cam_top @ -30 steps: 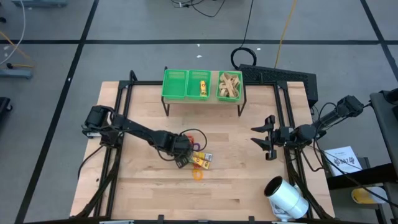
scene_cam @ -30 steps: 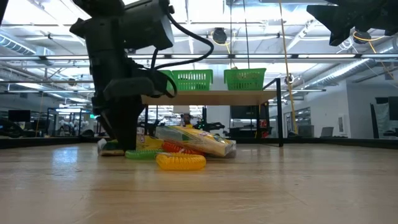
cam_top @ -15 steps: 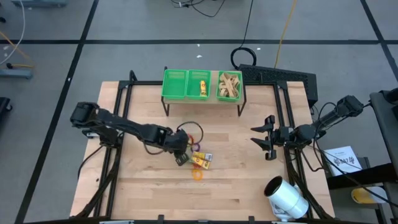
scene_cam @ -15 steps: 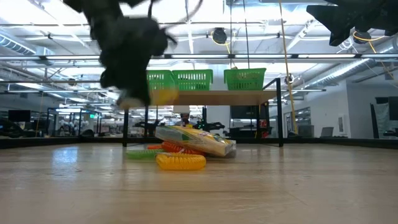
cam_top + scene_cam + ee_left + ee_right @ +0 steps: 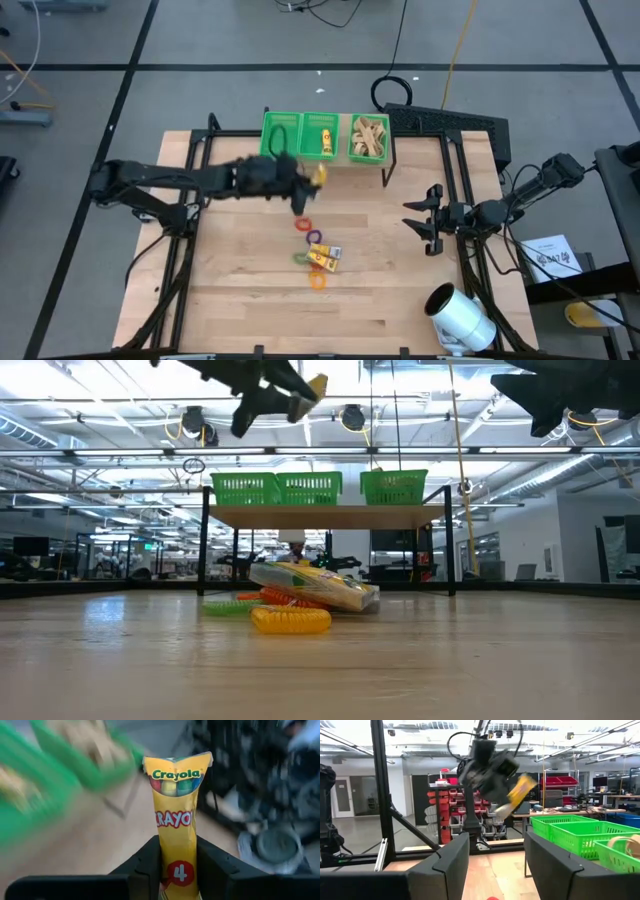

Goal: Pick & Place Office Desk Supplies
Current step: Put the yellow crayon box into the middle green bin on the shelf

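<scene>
Fingers of my left gripper (image 5: pixel 177 870) pinch a yellow crayon pack (image 5: pixel 176 820) by its lower end, long axis running straight out past the tips. I hold it in the air beside the green bins (image 5: pixel 300 136). My right gripper (image 5: pixel 428 220) waits spread.

a yellow crayon pack (image 5: pixel 177 842) with red lettering is clamped by the dark left gripper (image 5: pixel 177 870); green baskets (image 5: pixel 325 136) are seen.
</scene>
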Robot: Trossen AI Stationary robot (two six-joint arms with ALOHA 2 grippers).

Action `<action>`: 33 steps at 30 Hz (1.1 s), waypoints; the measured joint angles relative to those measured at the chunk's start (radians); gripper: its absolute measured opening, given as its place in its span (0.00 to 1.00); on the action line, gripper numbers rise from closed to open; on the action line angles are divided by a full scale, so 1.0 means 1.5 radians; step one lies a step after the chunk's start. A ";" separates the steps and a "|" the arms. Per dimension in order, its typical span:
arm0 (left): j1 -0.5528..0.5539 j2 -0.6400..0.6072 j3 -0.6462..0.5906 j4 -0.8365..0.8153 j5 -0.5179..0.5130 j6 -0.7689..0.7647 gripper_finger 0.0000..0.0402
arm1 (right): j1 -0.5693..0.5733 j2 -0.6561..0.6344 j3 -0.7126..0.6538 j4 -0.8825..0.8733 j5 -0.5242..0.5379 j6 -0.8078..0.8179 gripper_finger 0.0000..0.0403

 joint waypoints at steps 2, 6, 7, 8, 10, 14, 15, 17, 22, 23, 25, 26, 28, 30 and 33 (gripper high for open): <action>0.036 -0.001 0.000 0.049 0.000 0.018 0.26 | 0.000 0.001 0.000 0.000 0.001 0.000 0.45; 0.119 0.003 0.000 0.111 0.000 0.023 0.25 | 0.000 0.001 0.000 0.001 0.000 0.000 0.45; 0.142 0.005 0.001 0.116 -0.001 0.017 0.25 | 0.000 0.001 0.000 0.002 0.000 0.000 0.45; 0.163 0.007 0.000 0.112 -0.001 0.008 0.25 | 0.000 0.001 0.000 0.002 0.000 0.000 0.45; 0.197 0.014 0.000 0.112 -0.002 -0.006 0.25 | 0.000 0.001 0.000 0.002 0.000 0.000 0.45; 0.245 0.033 0.000 0.122 0.016 -0.032 0.25 | 0.000 0.001 0.000 0.002 0.000 0.000 0.45; 0.251 0.040 0.000 0.128 0.021 -0.034 0.25 | 0.000 0.001 0.000 0.002 0.000 -0.002 0.45; 0.256 0.052 0.000 0.138 0.024 -0.034 0.25 | 0.000 0.001 0.000 0.002 0.000 -0.003 0.45; 0.257 0.080 0.000 0.168 0.043 -0.033 0.25 | 0.000 0.001 0.000 0.002 0.001 -0.004 0.45; 0.257 0.084 0.000 0.172 0.044 -0.036 0.25 | 0.000 0.001 0.000 0.002 0.001 -0.004 0.45; 0.257 0.092 0.000 0.172 0.043 -0.043 0.27 | 0.000 0.001 0.000 0.001 0.001 -0.005 0.45; 0.257 0.095 0.000 0.174 0.044 -0.043 0.28 | 0.000 0.001 0.000 0.001 0.001 -0.005 0.45; 0.260 0.096 0.000 0.167 0.047 -0.042 0.33 | 0.000 0.001 0.000 0.001 0.002 -0.005 0.45; 0.261 0.095 0.000 0.168 0.047 -0.041 0.40 | 0.000 0.001 0.000 0.001 0.002 -0.005 0.45; 0.261 0.095 0.000 0.168 0.047 -0.043 0.51 | 0.000 0.001 0.000 0.001 0.002 -0.005 0.45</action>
